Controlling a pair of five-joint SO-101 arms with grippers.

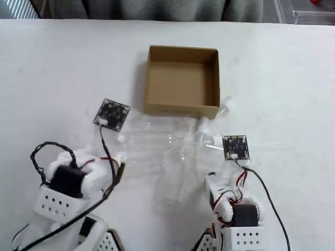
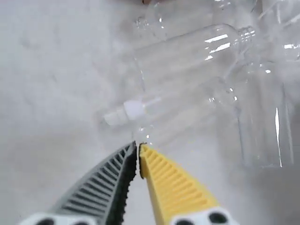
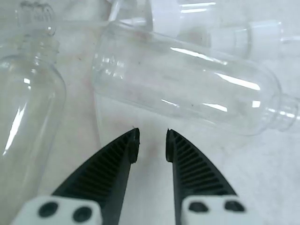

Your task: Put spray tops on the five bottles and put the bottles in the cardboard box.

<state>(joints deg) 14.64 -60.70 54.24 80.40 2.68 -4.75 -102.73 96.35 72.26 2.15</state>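
White table point(image 1: 293, 78), with the cardboard box point(image 1: 180, 81) open side up at the far middle, well apart from both arms. Clear bottles point(image 1: 157, 149) lie on their sides in a loose heap just in front of the box, between the left arm point(image 1: 65, 183) and the right arm point(image 1: 235, 214). The left gripper point(image 2: 138, 151) has one grey and one yellow finger, tips pressed together with nothing between them, low over the table just short of the heap. Nearest to it is a white spray top point(image 2: 132, 108) lying against a bottle; can't tell if it is screwed on. Past that lies a long bottle point(image 2: 187, 51) on its side with a bare threaded neck. The right gripper point(image 3: 151, 140) has two black fingers a narrow gap apart, gripping nothing. Its tips are near the wall of a crosswise bottle point(image 3: 187, 84) lying in front of it, not touching. That bottle's threaded neck is bare. A second bottle point(image 3: 28, 108) lies beside it, neck also bare. More white spray tops point(image 3: 255, 33) lie on the table beyond the crosswise bottle.
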